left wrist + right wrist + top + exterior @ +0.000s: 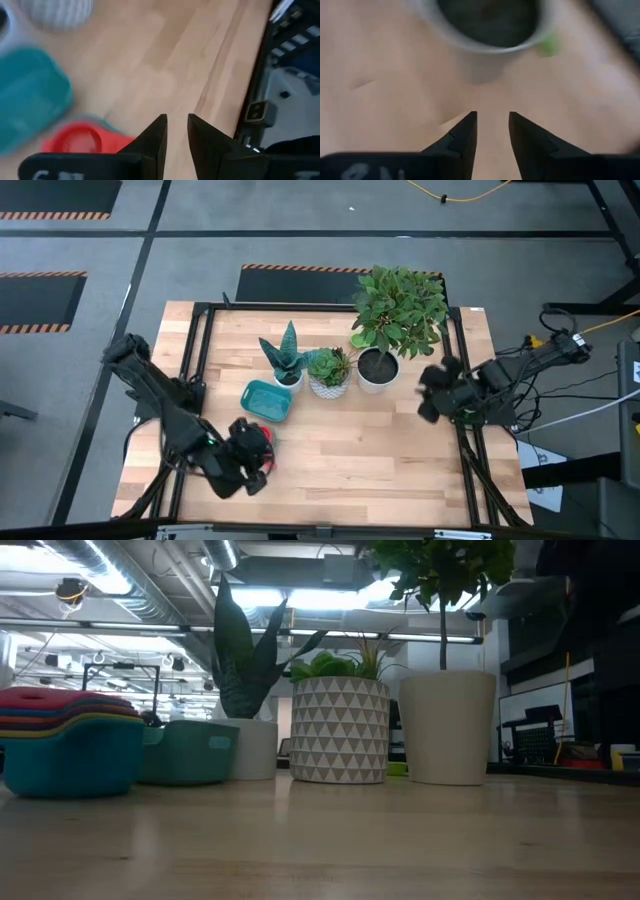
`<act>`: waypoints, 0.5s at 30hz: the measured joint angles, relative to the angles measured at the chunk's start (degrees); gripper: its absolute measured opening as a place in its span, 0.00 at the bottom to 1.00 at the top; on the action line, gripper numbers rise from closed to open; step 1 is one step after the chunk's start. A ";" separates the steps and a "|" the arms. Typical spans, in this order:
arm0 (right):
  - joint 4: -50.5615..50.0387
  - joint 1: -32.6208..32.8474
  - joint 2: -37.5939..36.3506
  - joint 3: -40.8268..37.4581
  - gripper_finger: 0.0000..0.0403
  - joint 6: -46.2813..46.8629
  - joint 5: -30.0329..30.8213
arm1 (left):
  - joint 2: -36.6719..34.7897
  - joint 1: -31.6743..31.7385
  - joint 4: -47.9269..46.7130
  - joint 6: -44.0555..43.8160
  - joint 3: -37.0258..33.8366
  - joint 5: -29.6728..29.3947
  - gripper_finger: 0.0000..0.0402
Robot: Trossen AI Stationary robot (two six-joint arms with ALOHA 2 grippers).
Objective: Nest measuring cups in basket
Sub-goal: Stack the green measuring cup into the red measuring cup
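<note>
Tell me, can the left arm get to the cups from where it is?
Probably yes. The left gripper hangs right beside the stacked cups near the table's front, jaws a little apart and holding nothing. Only bare wood shows between them. The basket and the plant pots sit farther back, out of the way.

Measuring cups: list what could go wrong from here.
1. The measuring cups sit stacked on the table, outside the basket; a grip on the top cup alone may lift it off and leave the rest behind.
2. The snake plant pot stands against the basket's far corner; the left gripper, empty above the stack, could knock it when placing.
</note>
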 joint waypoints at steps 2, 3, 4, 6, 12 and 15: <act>-2.48 -2.59 -1.30 0.00 0.29 0.03 4.06 | -2.95 0.02 -0.06 4.14 0.00 -1.96 0.17; -2.90 -4.10 -1.85 0.00 0.29 -0.52 5.59 | -4.55 0.22 -0.08 6.11 0.00 -2.46 0.17; -2.93 -5.65 -2.32 0.00 0.29 -1.49 6.98 | -6.08 0.57 -0.17 8.23 0.00 -2.82 0.17; -2.26 -8.87 -2.96 0.00 0.29 -3.80 8.70 | -8.95 1.48 -0.51 12.63 0.00 -2.90 0.17; 1.30 -20.35 -2.68 0.00 0.29 -9.28 9.06 | -17.35 6.21 -4.26 24.10 0.00 -2.56 0.17; 5.80 -26.63 -2.70 -0.01 0.29 -16.82 6.96 | -20.91 9.80 -7.77 26.90 0.00 -1.14 0.17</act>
